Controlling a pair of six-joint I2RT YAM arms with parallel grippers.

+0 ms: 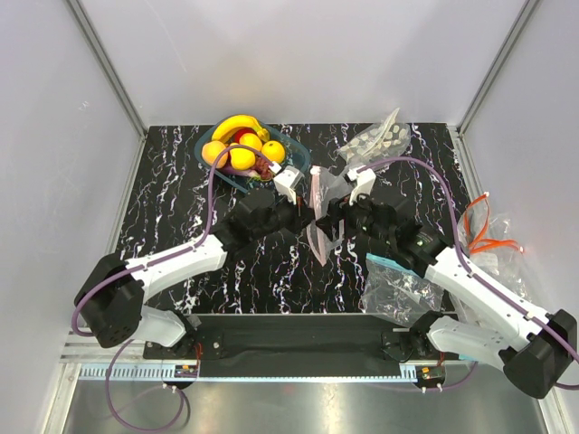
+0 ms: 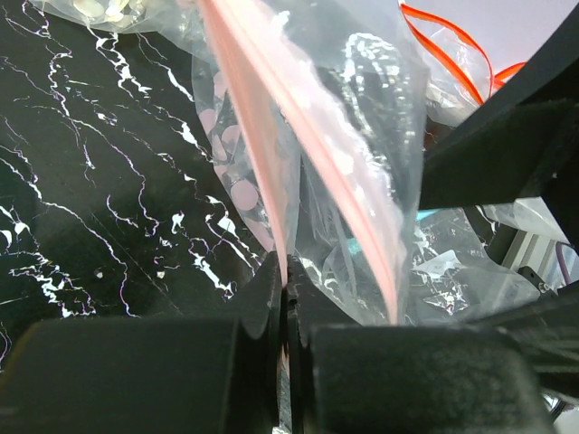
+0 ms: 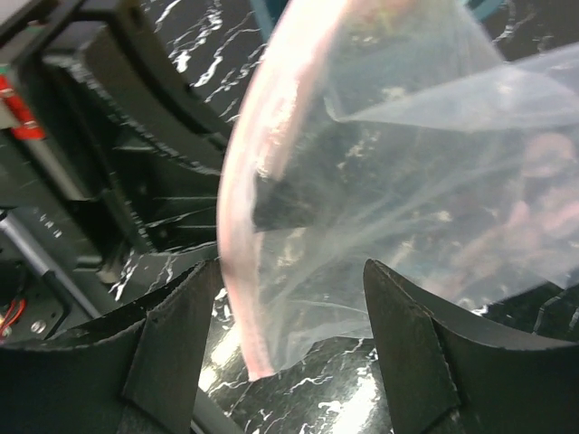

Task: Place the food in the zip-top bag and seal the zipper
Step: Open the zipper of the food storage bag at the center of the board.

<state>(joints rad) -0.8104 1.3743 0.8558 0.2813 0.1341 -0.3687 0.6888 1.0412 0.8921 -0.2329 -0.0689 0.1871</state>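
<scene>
In the middle of the top view we see the zip-top bag (image 1: pixel 322 194) between the two arms. Our left gripper (image 2: pixel 287 278) has its fingers pressed together on the pink zipper (image 2: pixel 258 154). Our right gripper (image 3: pixel 289 307) has its fingers wide apart, with the bag's mouth edge curving between them. The food (image 1: pixel 242 147) sits heaped in a bowl (image 1: pixel 304 162), up and left of the bag.
</scene>
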